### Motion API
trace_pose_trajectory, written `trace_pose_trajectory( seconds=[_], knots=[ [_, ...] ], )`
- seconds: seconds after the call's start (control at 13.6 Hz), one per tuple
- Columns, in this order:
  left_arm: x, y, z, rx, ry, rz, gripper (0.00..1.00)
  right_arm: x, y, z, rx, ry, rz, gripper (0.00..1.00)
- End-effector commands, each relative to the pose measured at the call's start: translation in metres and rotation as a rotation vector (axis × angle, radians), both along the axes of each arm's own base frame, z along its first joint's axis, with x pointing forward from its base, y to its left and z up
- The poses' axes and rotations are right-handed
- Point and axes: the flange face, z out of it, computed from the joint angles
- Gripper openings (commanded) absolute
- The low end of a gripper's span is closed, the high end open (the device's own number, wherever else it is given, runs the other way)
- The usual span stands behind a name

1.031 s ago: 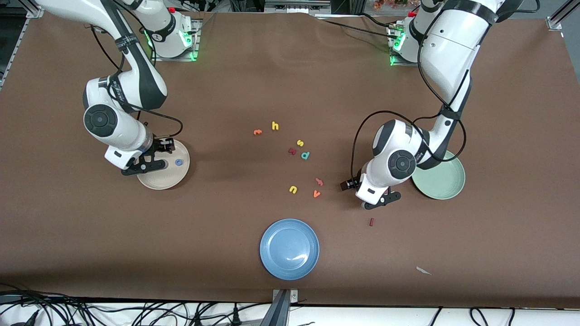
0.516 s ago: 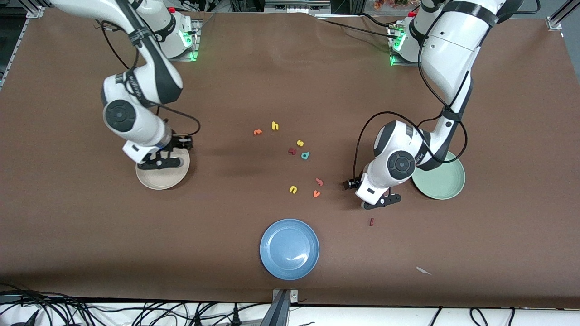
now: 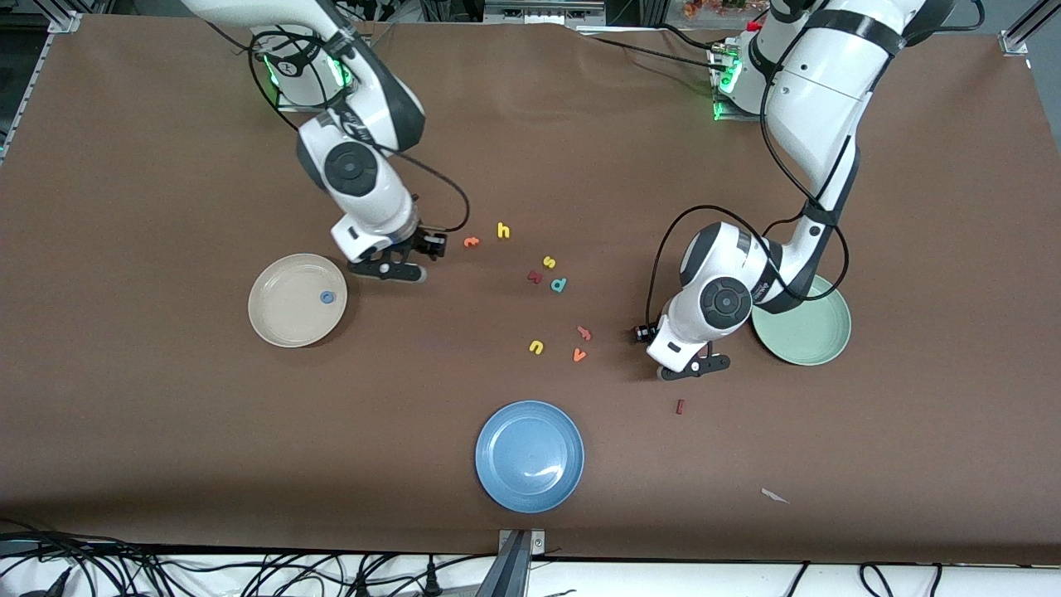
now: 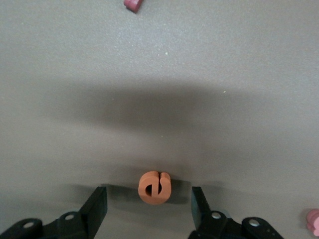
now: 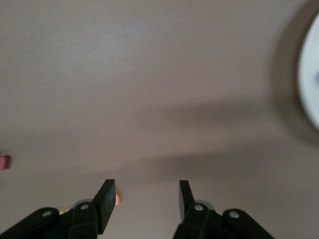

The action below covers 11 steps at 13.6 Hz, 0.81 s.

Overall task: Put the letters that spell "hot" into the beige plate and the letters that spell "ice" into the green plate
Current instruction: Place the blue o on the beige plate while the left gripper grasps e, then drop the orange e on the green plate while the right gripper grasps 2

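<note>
Brown table (image 3: pixel 124 398), left end effector (image 4: pixel 149 206) open astride orange "e" (image 4: pixel 154 187), right end effector (image 5: pixel 144 201) open, prob. empty.

Hidden from the front under the left gripper (image 3: pixel 696 368): the orange "e" (image 4: pixel 154 187), plain only in the left wrist view. Covered in part by the left arm: the rim of the green plate (image 3: pixel 808 340). Too small to read from the front: the dark red letter (image 3: pixel 535 276) and the salmon-pink letter (image 3: pixel 583 332). Cut off by the left wrist view's edges: one pink bit (image 4: pixel 132 4) and another pink piece (image 4: pixel 314 222), shapes not to be told. Blurred in the right wrist view and cut by its edge: the beige plate (image 5: pixel 311 89). Half hidden there by one of the right gripper's (image 5: pixel 147 184) fingers (image 5: pixel 105 199): an orange speck (image 5: pixel 117 199), letter unknown. Cut off at that view's edge too: a pink scrap (image 5: pixel 3 162).
</note>
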Motion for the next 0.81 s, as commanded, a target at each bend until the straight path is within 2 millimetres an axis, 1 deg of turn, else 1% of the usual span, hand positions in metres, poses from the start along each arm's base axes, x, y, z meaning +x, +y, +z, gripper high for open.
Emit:
trace_pose_trajectory(
  seconds=[0.0,0.07,0.15,0.22,0.37,0.44,0.59,0.74],
  knots=[
    [0.006,0.010,-0.002,0.004,-0.010,-0.016,0.71,-0.017,0.031,-0.017,0.033,-0.011,-0.071,0.60],
    [0.007,0.010,-0.002,0.001,-0.011,-0.016,0.70,-0.023,0.040,-0.023,0.040,-0.012,-0.076,0.60],
    [0.007,0.010,-0.003,0.000,-0.009,-0.015,0.67,-0.029,0.047,-0.029,0.043,-0.008,-0.079,0.60],
    [0.007,0.010,-0.002,0.000,-0.010,-0.015,0.67,-0.034,0.055,-0.034,0.049,-0.009,-0.086,0.60],
    [0.004,0.006,-0.004,0.001,-0.007,-0.016,0.65,-0.041,0.066,-0.044,0.061,-0.017,-0.100,0.60],
    [0.004,0.005,-0.003,0.000,-0.008,-0.014,0.55,-0.042,0.066,-0.047,0.059,-0.013,-0.099,0.60],
    [0.004,0.005,-0.003,0.001,-0.008,-0.013,0.37,-0.045,0.066,-0.053,0.051,-0.009,-0.089,0.60],
    [0.005,0.006,-0.003,0.001,-0.007,-0.014,0.22,-0.051,0.064,-0.063,0.035,-0.001,-0.073,0.61]
  ],
)
